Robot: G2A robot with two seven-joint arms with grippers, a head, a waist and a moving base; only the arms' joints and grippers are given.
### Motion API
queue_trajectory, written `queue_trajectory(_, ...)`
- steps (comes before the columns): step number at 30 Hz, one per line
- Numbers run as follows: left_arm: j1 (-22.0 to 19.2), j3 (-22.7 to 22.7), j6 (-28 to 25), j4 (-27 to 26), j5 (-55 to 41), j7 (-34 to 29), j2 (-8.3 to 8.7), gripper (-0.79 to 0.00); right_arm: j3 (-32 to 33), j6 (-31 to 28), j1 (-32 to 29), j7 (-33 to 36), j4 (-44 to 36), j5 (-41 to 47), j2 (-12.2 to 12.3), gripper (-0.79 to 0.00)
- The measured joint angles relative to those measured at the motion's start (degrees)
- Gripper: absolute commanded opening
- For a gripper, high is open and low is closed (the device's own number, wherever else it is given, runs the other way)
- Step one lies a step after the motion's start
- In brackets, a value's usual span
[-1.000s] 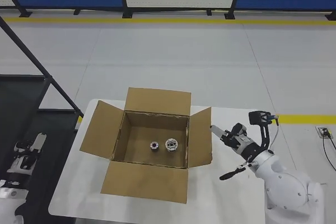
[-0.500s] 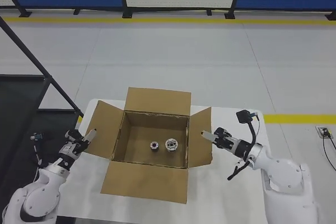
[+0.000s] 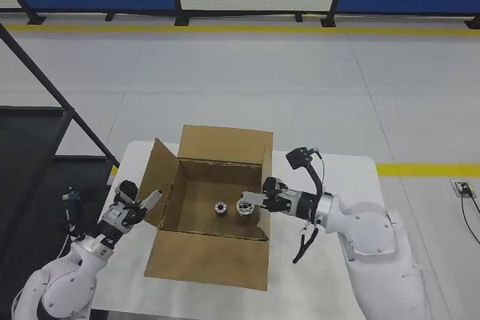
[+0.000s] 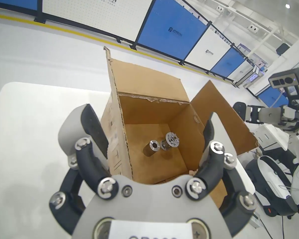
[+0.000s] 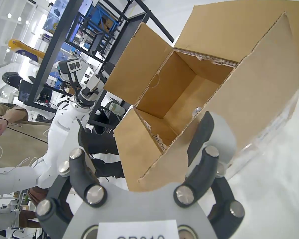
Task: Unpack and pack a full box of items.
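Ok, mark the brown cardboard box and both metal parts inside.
brown cardboard box (image 3: 226,144), top view, far flap.
plain metal cylinder (image 4: 153,147), left wrist view, end face.
flanged metal part (image 4: 172,139), left wrist view, disc face.

Plain brown cardboard box (image 3: 208,260), centre of frame. Silver metal parts (image 3: 246,206) inside. White table (image 3: 288,288). Yellow stripe (image 3: 432,170) on grey floor (image 3: 264,80), right edge.

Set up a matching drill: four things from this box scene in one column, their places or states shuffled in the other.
1. left pincer
2. right pincer
3. flanged metal part
4. near flap

A. on the box floor
B. open, at the box's right side
C. folded outward
D. open, at the raised left flap

Pairs: 1-D, 2-B, 3-A, 4-C.
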Motion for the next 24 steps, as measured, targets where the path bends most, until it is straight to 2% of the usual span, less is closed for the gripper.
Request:
queue_trajectory(4,-1.92,2.66,-2.28,1.7,0.44,-2.54,0.07,0.0,-6.19,3.94,4.38,-3.92,4.87,-3.42,-0.72,0.0)
queue_trajectory(11,-6.87,8.54,-5.57,6.74,-0.86,-8.61,0.03,0.0,-13.46,7.89,10.35,-9.65,15.42,-2.3,-2.13,0.0)
queue_trajectory(17,-8.19,10.3,-6.07,8.31,-3.31,-9.29,-0.01,0.0,-14.96,8.79,12.57,-14.61,20.87,-0.99,-2.71,0.0)
queue_trajectory(24,-10.92,11.0,-4.67,11.16,-7.85,-15.33,0.3,0.0,-14.71,9.37,13.47,-15.61,23.94,0.61,-2.68,0.0)
